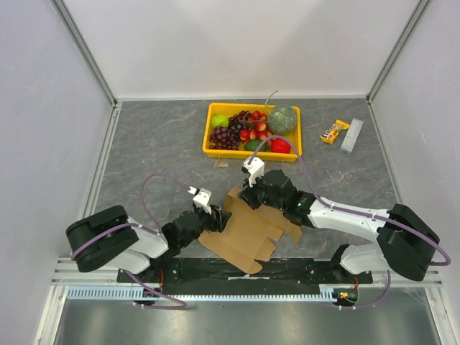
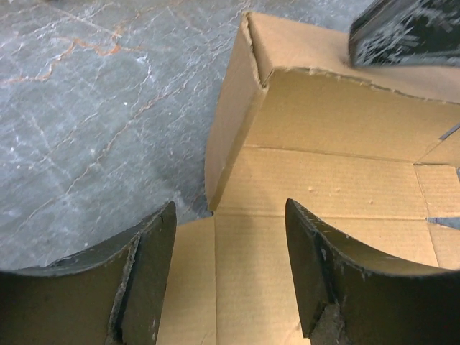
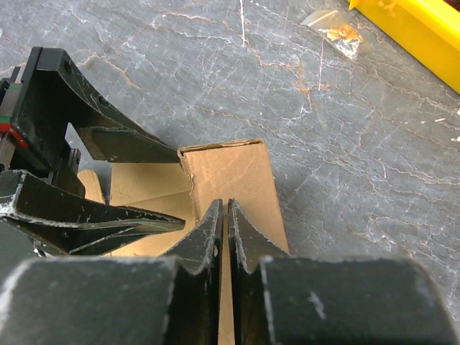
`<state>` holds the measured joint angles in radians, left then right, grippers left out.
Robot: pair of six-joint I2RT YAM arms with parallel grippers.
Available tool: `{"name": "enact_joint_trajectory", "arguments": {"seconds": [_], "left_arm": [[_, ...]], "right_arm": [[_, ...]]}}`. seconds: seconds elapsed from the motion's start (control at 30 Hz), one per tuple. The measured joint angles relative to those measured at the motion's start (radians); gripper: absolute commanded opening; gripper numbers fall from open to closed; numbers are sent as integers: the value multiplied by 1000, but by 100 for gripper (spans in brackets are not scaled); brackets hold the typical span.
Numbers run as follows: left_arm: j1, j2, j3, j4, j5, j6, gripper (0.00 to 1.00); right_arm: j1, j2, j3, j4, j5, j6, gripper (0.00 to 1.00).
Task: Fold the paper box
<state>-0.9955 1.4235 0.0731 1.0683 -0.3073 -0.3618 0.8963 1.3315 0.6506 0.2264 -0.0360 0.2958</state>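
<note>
Gaping left pincer (image 2: 230,208) over paper box (image 2: 323,180), right pincer (image 3: 223,206) shut at its flap

Bright, even light from overhead leaves soft, faint shadows on the grey surface (image 1: 158,144); the right gripper (image 3: 223,208) blurs nearest its camera.

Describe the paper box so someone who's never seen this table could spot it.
At the near edge of the grey marbled table, between the left arm and right arm, lies the paper box, a partly folded sheet. It is plain brown cardboard, unlike the yellow plastic tray behind it.
</note>
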Motion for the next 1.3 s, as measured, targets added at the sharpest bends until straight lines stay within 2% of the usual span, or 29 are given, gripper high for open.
{"name": "enact_joint_trajectory", "arguments": {"seconds": [0.2,0.43,0.57,0.77,1.07,1.3], "left_arm": [[0,-171,-9,-183,-10,-45,70],[-1,-358,-14,-318,-53,-77,73],[-1,-420,-14,-357,-82,-79,67],[-1,-385,-14,-371,-97,-79,56],[-2,-236,-14,-328,-103,-79,49],[-2,-213,-14,-293,-110,-79,45]], "right_arm": [[3,-29,3,-6,41,0,15],[3,-30,15,-2,84,0,16],[3,-20,35,4,97,0,16],[3,24,64,21,97,0,16],[3,113,91,59,71,0,15],[3,131,90,123,55,0,15]]}}
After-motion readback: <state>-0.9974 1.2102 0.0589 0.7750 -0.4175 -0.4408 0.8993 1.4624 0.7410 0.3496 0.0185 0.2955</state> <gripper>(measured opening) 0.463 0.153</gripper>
